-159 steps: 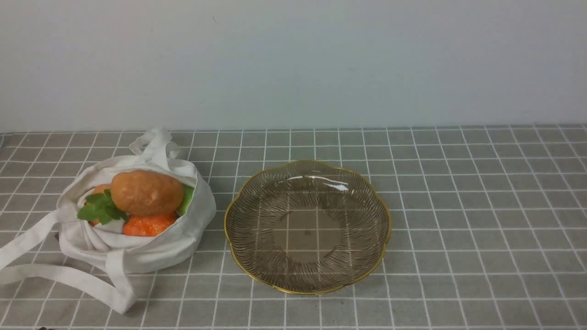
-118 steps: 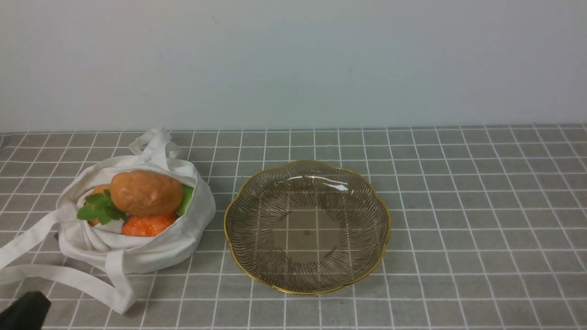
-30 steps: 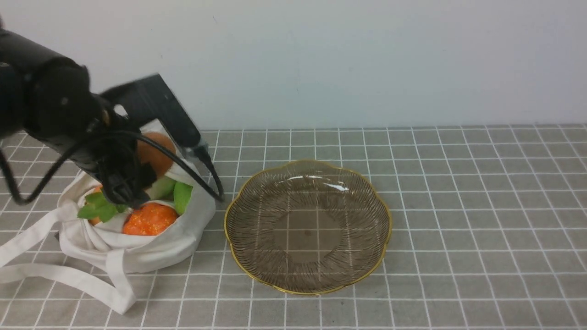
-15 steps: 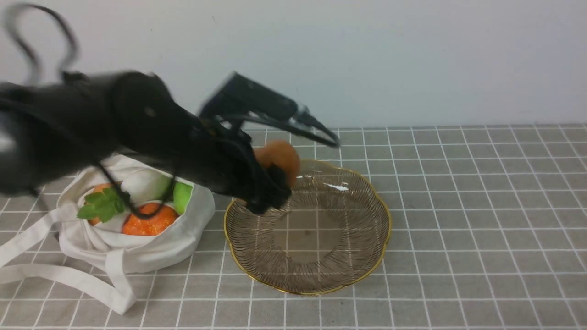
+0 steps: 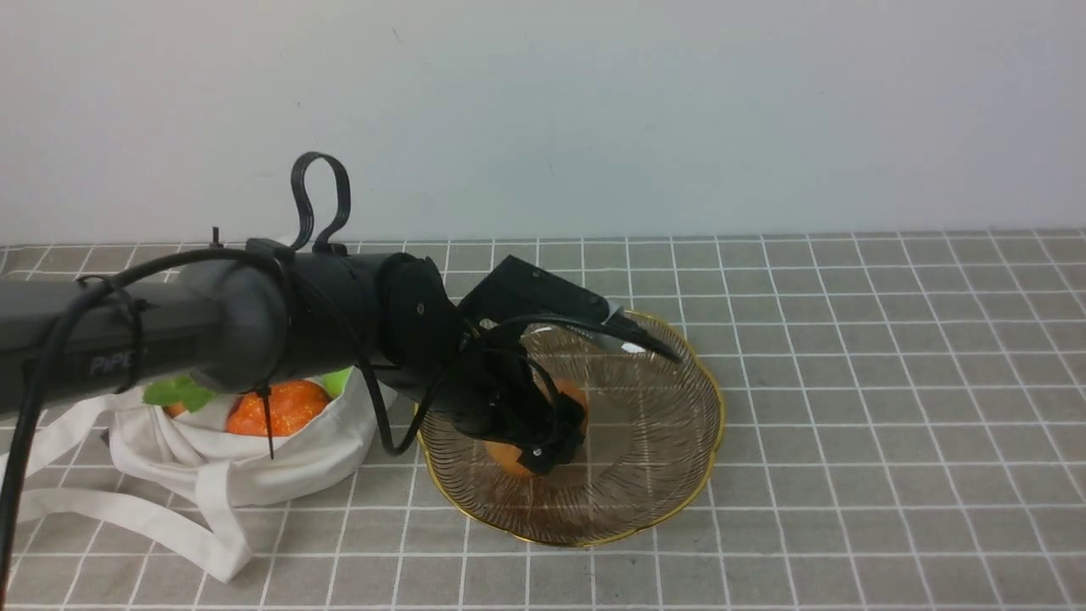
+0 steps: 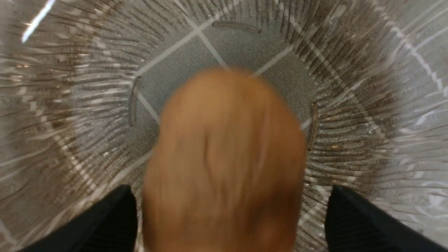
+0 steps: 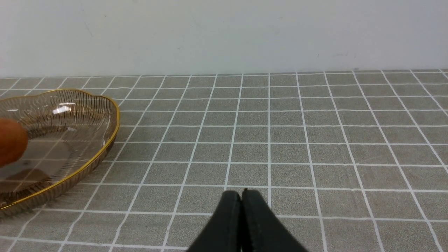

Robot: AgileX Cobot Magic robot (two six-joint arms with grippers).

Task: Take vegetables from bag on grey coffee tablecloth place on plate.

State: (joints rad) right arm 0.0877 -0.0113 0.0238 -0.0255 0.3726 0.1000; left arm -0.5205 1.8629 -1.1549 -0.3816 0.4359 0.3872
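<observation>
Potato delivery, from the front camera: we see the robot's black left arm reaching in from the left edge of the grey-brown tablecloth with its grid of thin white lines (image 5: 848, 424). Its left gripper (image 5: 543, 428) is lowered into the shallow, ribbed, see-through brown glass plate with a scalloped gold rim (image 5: 670, 458), which sits near the middle of the cloth. Earlier the brown oval toy potato (image 6: 224, 157) was carried above the plate's left rim; now it is down inside the plate, on the left part of its floor. In the left wrist camera we see the potato blurred between the two black fingers (image 6: 105, 224), which stand wide apart, so we judge the grip has just let go. The soft white cloth bag (image 5: 254, 467) slumps toward the cloth's left edge, just beside the plate. It holds a bumpy orange piece (image 5: 276, 407), a green leafy sprig (image 5: 174, 392) and a green piece (image 5: 339, 382); the arm hides the rest. The right gripper (image 7: 241, 210) waits low over the cloth right of the plate, fingers pressed together, holding nothing. We judge one vegetable delivered and several left in the bag
</observation>
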